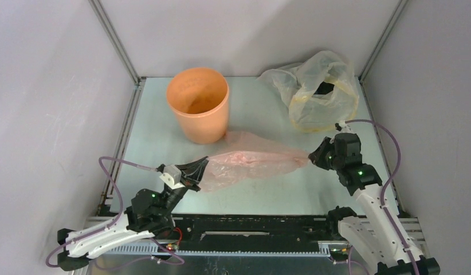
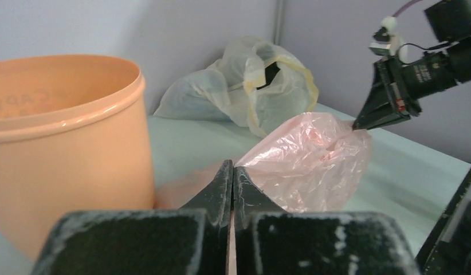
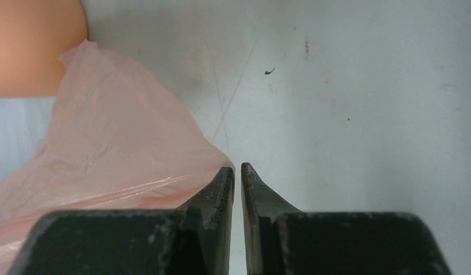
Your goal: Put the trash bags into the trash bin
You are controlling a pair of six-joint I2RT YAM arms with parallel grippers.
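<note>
The trash bag (image 1: 250,163) is a crinkly pale pink film stretched across the table between my two grippers, just in front of the orange trash bin (image 1: 197,112). My left gripper (image 1: 200,171) is shut on the bag's left end. In the left wrist view its jaws (image 2: 233,169) are pressed together, with the bag (image 2: 313,160) billowing beyond them and the bin (image 2: 61,137) at the left. My right gripper (image 1: 312,156) pinches the bag's tapered right tip. In the right wrist view its jaws (image 3: 238,169) leave only a thin slit, and the bag (image 3: 107,149) reaches the left fingertip.
A larger clear yellowish bag (image 1: 319,91) with dark contents sits at the back right, behind the right gripper. Grey walls close in the table on the left, back and right. The bin stands upright with its mouth open.
</note>
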